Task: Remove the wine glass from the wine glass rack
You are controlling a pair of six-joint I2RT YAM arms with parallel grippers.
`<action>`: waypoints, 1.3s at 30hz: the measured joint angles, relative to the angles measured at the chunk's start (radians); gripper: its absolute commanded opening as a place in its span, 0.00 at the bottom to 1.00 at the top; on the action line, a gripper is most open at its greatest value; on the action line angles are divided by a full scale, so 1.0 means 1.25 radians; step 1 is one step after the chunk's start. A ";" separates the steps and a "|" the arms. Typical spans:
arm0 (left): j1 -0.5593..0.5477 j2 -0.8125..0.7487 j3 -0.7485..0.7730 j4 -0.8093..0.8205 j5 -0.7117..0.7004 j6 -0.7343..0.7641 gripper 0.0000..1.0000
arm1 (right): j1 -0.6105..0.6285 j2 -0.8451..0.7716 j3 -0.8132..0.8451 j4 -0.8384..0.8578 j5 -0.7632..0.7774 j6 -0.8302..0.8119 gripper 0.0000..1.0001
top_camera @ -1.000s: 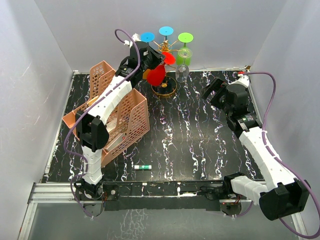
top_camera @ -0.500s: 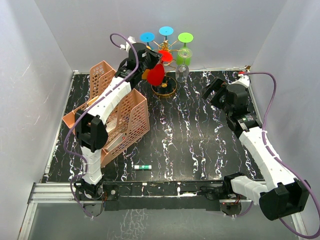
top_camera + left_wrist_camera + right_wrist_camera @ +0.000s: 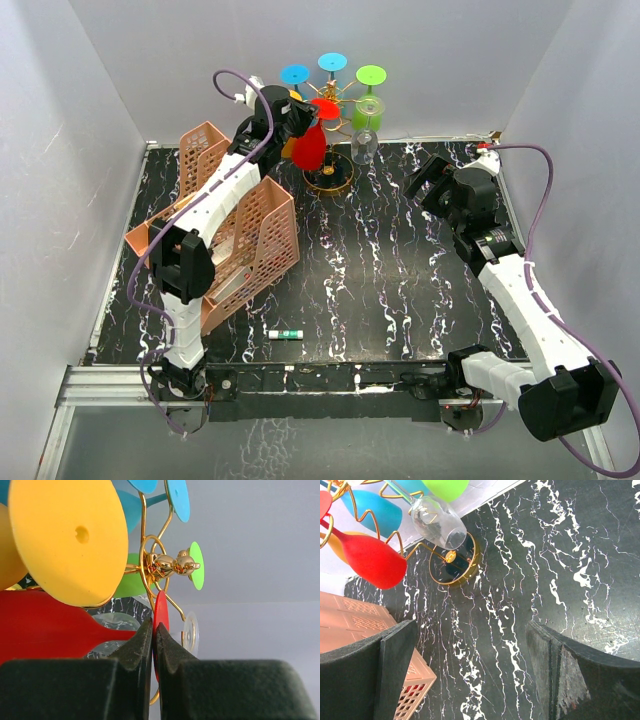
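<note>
Wine glass (image 3: 310,150), smooth red, disc foot, looped gold wire rack (image 3: 167,565)

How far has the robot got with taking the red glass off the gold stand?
Done: the left gripper is shut on the foot of the red wine glass. In hand: the glass hangs right at the wine glass rack, not clear of it. Left: draw it away. The right gripper is open.

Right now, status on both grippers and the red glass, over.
Left gripper shut on red glass at its foot. Right gripper open, empty, above table. Red glass at rack, not yet clear. Yellow glass close beside it.
</note>
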 measured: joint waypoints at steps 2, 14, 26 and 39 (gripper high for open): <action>0.000 0.000 -0.002 0.002 0.001 -0.003 0.00 | 0.000 -0.001 0.000 0.000 0.000 0.000 0.98; 0.001 -0.092 -0.130 0.047 -0.008 -0.020 0.00 | 0.000 -0.004 0.000 0.000 -0.001 0.003 0.98; 0.001 -0.204 -0.258 0.081 -0.003 -0.044 0.00 | 0.000 -0.006 -0.001 0.000 -0.010 0.009 0.98; 0.002 -0.384 -0.400 0.171 0.162 -0.053 0.00 | 0.000 -0.032 -0.028 0.011 -0.115 0.034 0.98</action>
